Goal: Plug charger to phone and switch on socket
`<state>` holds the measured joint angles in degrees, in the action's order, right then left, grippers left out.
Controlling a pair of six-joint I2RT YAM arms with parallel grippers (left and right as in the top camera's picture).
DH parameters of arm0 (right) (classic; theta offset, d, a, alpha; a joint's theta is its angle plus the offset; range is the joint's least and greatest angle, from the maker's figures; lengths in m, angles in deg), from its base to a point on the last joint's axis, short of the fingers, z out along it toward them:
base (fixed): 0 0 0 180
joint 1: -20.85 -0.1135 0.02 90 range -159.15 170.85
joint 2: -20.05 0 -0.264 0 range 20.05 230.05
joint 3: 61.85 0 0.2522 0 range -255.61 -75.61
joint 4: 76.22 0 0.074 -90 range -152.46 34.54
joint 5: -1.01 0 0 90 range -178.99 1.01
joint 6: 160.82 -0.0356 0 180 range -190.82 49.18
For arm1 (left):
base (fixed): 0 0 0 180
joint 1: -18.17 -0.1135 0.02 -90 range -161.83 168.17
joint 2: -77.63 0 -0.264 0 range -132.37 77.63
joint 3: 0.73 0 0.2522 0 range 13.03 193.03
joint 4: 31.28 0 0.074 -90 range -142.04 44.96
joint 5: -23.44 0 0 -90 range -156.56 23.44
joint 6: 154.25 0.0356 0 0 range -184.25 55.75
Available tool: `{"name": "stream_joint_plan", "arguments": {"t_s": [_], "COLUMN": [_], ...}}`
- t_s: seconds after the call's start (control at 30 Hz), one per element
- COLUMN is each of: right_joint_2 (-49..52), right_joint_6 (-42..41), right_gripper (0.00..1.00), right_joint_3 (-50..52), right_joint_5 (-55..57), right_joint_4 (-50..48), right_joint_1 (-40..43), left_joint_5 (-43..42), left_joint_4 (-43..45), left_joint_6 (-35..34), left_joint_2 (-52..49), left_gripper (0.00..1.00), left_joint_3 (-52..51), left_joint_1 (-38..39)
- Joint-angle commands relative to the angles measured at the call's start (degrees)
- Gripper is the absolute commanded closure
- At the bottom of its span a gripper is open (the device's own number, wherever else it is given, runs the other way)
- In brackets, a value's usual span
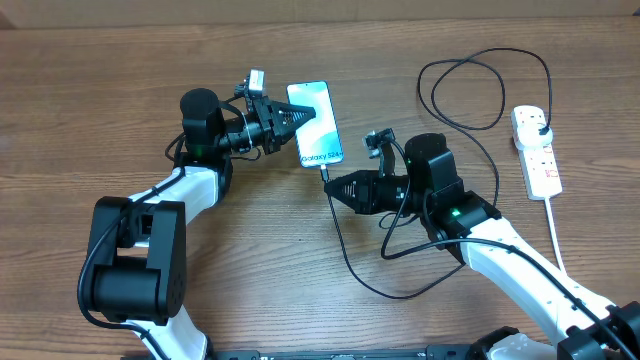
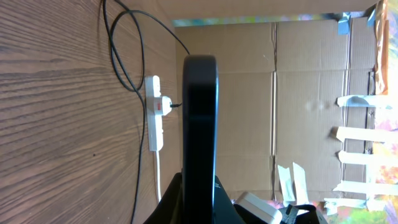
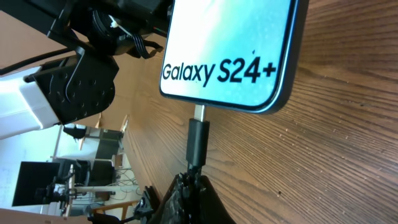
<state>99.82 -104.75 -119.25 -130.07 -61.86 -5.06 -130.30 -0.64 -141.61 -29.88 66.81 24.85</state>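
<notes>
The phone (image 1: 318, 127) is held up above the wood table, its screen reading "Galaxy S24+" (image 3: 227, 56). My left gripper (image 1: 296, 120) is shut on the phone's left side; in the left wrist view the phone (image 2: 199, 124) shows edge-on as a dark slab between the fingers (image 2: 199, 202). My right gripper (image 1: 336, 187) is shut on the charger cable (image 1: 345, 255) just behind its small plug tip (image 3: 198, 138), whose metal end sits at the phone's bottom port. The cable's white plug (image 1: 540, 130) sits in the white socket strip (image 1: 537, 150).
The charger cable loops on the table at the back right (image 1: 470, 90). The strip's thick white cord (image 1: 556, 230) runs toward the front right. Cardboard walls (image 2: 298, 93) stand behind the table.
</notes>
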Motion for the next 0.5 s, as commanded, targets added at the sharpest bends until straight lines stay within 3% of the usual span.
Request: {"name": "stream_joint_plan", "arguments": {"t_s": [0.0,0.47], "right_joint_2": [-1.1,0.0], "right_joint_6": [-0.9,-2.3], "right_gripper": [0.96,0.96], "right_joint_3": [0.3,0.3], "right_joint_5": [1.3,2.6], "right_joint_4": [-1.3,0.5], "right_joint_1": [0.3,0.2], "left_joint_5": [-1.9,-1.2], "left_joint_4": [0.4,0.5], "left_joint_6": [2.8,2.3], "left_joint_2": [-0.1,-0.1], "left_gripper": [0.96,0.96], "left_joint_3": [1.0,1.0], "left_joint_1": [1.0,1.3]}}
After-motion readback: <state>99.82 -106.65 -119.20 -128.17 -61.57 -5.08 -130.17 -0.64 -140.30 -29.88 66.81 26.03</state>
